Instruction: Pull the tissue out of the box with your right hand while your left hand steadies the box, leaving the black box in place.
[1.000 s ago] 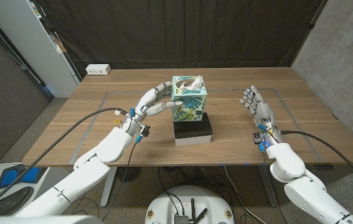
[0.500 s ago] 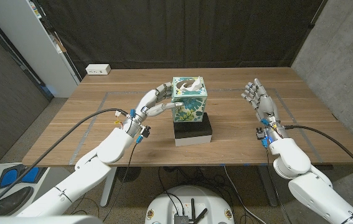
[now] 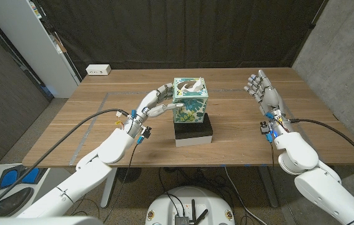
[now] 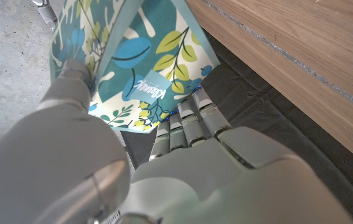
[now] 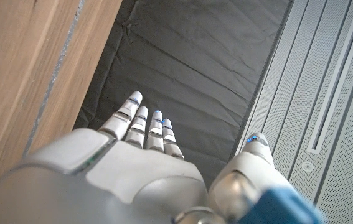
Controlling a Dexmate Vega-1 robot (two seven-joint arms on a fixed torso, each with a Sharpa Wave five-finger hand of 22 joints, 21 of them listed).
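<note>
The tissue box [image 3: 190, 99] is held upright in the air above the black box [image 3: 193, 132] near the middle of the wooden table [image 3: 89, 125]. A white tissue [image 3: 193, 82] protrudes from the tissue box's top opening. The left hand [image 3: 156, 104] grips the tissue box, fingers clamped against its side. The right hand [image 3: 263, 90] is raised well apart from the tissue box, fingers extended and slightly parted, holding nothing.

Robotics lab or test bay: wooden table [image 3: 102, 134] with taped outline, black curtain backdrop [image 3: 183, 31], bare concrete wall [image 3: 342, 50], white cabinet [image 3: 36, 44], power strip [image 3: 98, 70], trailing cables.
</note>
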